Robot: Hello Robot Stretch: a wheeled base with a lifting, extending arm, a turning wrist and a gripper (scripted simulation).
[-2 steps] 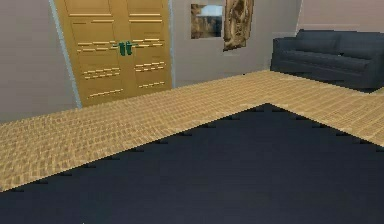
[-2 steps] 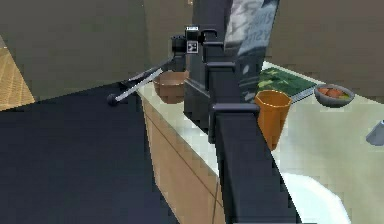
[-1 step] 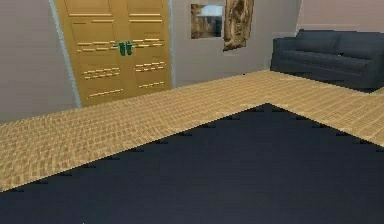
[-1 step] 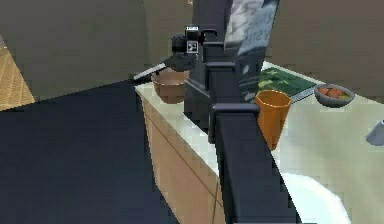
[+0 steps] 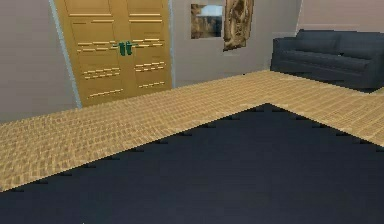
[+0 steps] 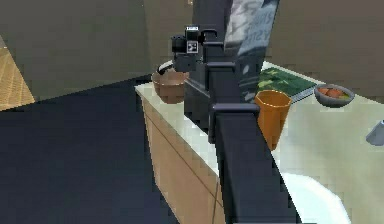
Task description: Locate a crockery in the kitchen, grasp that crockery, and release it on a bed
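Brown bowl (image 6: 168, 90) sits on the far-left corner of the pale surface (image 6: 320, 145), close to its edge. It's the crockery candidate. My end effector (image 6: 172, 70) is right at the bowl, just left of the two white marker squares (image 6: 186, 45). Can't tell if it is over, beside or touching the bowl. With the bowl resting on the surface right there, can't tell whether I'm grasping anything.

My arm (image 6: 240, 150) runs up the middle of the arm side view and covers a strip of the surface.
- Orange cup (image 6: 272, 118): upright, just right of the arm.
- Flat green item (image 6: 287, 80): behind the cup.
- Small bowl with reddish contents (image 6: 333, 95): farther right, well apart from the brown bowl.
- Tall grey and dark object (image 6: 250, 30): at the back, partly behind the arm.

Dark rug (image 6: 70, 150) lies left of the surface.

Forward view:
- More dark rug, then wood floor (image 5: 100, 120).
- Yellow double door (image 5: 113, 50) with green handles (image 5: 125, 48).
- Two wall pictures (image 5: 222, 20).
- Dark blue sofa (image 5: 330, 55) at the right.
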